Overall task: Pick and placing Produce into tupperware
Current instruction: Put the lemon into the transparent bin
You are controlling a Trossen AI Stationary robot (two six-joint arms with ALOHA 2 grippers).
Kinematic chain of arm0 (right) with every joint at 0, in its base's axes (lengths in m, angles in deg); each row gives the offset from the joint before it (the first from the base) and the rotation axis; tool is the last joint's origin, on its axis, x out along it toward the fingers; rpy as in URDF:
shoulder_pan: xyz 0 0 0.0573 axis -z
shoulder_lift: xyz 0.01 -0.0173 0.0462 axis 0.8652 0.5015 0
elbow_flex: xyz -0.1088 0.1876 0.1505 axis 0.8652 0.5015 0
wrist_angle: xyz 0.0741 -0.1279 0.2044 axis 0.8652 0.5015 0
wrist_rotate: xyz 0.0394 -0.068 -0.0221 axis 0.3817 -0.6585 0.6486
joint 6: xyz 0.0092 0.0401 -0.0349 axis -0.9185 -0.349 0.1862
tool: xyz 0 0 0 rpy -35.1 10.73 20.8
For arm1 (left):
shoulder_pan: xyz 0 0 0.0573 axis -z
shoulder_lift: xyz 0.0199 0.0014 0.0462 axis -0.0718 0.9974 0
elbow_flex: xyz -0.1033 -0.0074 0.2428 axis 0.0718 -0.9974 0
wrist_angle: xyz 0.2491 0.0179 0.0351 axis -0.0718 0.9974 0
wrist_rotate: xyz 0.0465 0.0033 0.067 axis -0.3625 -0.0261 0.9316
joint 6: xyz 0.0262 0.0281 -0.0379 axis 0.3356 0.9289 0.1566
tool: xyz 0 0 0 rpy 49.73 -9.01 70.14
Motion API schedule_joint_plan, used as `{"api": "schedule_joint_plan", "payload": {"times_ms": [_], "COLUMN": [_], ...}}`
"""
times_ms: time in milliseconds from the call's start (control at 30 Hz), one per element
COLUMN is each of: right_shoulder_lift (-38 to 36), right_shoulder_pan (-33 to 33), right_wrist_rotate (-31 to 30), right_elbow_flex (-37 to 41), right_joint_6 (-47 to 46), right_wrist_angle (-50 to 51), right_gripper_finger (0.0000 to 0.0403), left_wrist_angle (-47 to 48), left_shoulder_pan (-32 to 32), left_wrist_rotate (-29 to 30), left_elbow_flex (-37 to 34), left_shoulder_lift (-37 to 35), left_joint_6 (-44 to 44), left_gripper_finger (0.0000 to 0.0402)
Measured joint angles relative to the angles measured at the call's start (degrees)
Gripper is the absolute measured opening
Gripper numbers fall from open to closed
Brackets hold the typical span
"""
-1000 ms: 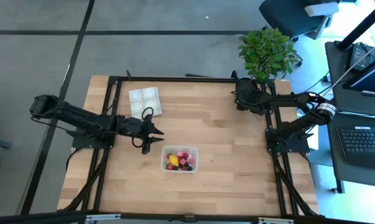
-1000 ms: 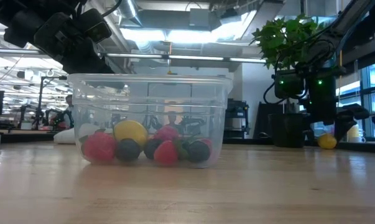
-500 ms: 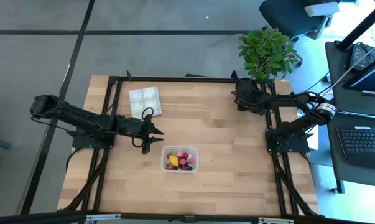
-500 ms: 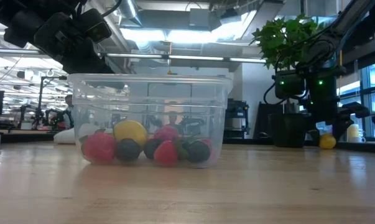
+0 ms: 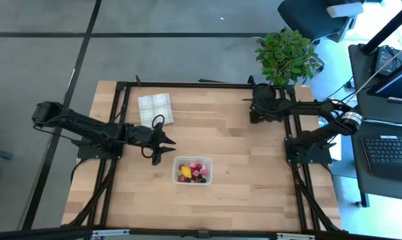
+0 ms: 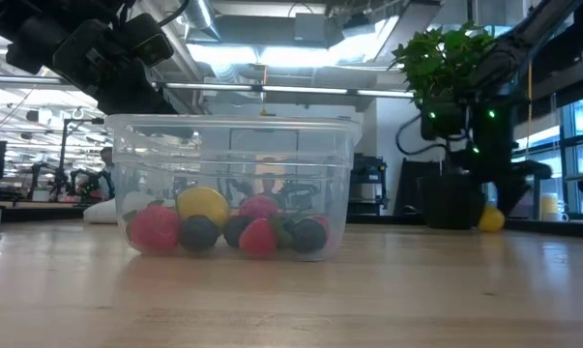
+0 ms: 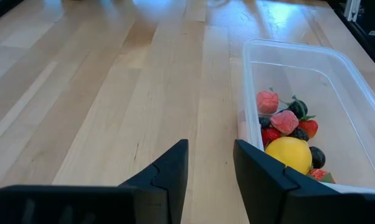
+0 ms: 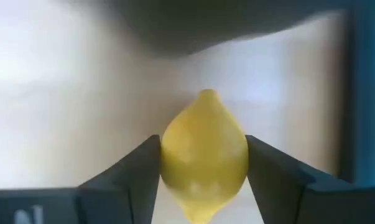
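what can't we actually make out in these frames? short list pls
- High view: the lemon and the right gripper fingers are hidden under the arm's dark body at the table's far right.
- Low view: whether the lemon is lifted off the table is too small and far away to tell.
- Right wrist view: the lemon fills the gap between the fingers; everything behind is blurred.
- Tupperware: exact produce count unclear, pieces overlap.
- Left gripper: empty, fingertips dark in high view.

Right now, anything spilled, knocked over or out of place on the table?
Nothing stands out. The tupperware sits upright with its produce inside. The one lemon outside it is clamped in the right gripper at the far right corner. The left gripper hovers beside the tub, holding nothing.
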Motion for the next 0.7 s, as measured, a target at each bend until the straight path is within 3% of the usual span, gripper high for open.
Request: {"api": "schedule_joint_plan", "payload": {"times_ms": [200, 333, 500, 700], "right_shoulder_lift": [-1.66, -3.92, -3.83, 0.46], "right_shoulder_pan": [-7.09, -12.91, -23.50, -39.13], "right_wrist_rotate": [18.50, 25.88, 31.17, 29.41], "right_elbow_flex": [-6.39, -11.46, -18.58, -26.58], "right_joint_6": [6.64, 9.76, 14.31, 24.53], "right_wrist_angle": [-1.08, -12.95, -28.76, -34.85], "right_gripper_finger": [0.0208, 0.0208, 0.0210, 0.0209], "left_wrist_angle": [-0.02, -0.02, -0.02, -0.04], "left_shoulder_pan": [-0.01, 0.00, -0.02, -0.02], "left_wrist_rotate": [0.00, 0.00, 0.00, 0.00], "left_elbow_flex": [0.00, 0.00, 0.00, 0.00], "left_shoulder_lift": [0.02, 0.00, 0.00, 0.02], "left_joint_6": [0.00, 0.04, 0.10, 0.15], "left_gripper_finger": [0.0121, 0.0121, 0.0121, 0.0121]}}
